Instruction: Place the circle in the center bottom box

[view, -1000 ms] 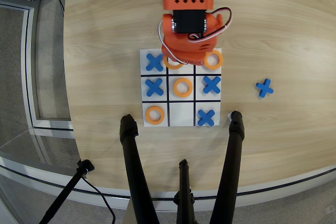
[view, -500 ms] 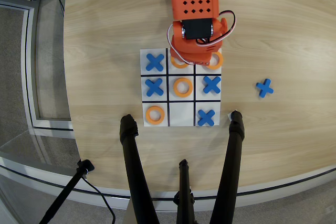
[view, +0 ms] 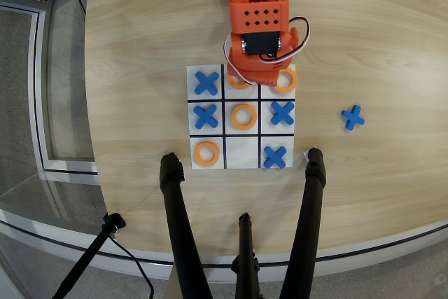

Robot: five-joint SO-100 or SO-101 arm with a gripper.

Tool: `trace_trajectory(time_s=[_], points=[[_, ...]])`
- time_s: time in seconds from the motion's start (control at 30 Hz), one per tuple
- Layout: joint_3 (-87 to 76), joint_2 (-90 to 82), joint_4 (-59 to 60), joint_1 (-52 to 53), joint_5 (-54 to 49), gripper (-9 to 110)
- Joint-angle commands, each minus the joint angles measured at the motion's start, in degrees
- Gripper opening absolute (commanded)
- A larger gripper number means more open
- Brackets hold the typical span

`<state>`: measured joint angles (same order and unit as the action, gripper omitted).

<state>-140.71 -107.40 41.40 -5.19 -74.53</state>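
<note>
The overhead view shows a white 3x3 grid with black lines. Its row toward the orange arm's base is the top row. In that row's middle cell, the center bottom box (view: pixel 231 94), an orange ring, the circle (view: pixel 236 82), pokes out from under the arm's head. My gripper (view: pixel 256 75) hangs over this cell and the one to its right. The orange wrist body hides its fingers, so I cannot tell whether they hold the circle. Other orange rings lie in the top right cell (view: pixel 284 80), the centre cell (view: pixel 243 116) and the lower left cell (view: pixel 206 153).
Blue X pieces fill several cells, such as the top left (view: pixel 206 82) and lower right (view: pixel 275 156). A loose blue X (view: pixel 353 117) lies on the wooden table right of the grid. Black tripod legs (view: pixel 176 208) (view: pixel 311 201) rise over the table's near edge.
The arm's head has shifted right and slightly forward, away from its base. It covers less of the top-middle cell's left side and more of the top right ring.
</note>
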Motion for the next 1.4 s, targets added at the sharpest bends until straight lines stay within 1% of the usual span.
trace_trajectory(time_s=[0.0, 0.5, 0.63, 0.83, 0.93, 1.07, 1.37], points=[[-0.5, 1.6, -1.9, 0.9, -0.4, 0], [-0.7, 1.5, -1.7, 0.4, -0.5, 0], [-0.7, 1.4, -1.7, 0.4, -0.7, 6], [-0.2, 1.0, -0.6, 0.6, -0.7, 9], [2.6, 0.0, 3.3, 1.0, -0.7, 9], [10.6, -1.6, 11.0, 2.0, -0.7, 11], [37.8, -6.9, 30.3, 4.1, -2.5, 11]])
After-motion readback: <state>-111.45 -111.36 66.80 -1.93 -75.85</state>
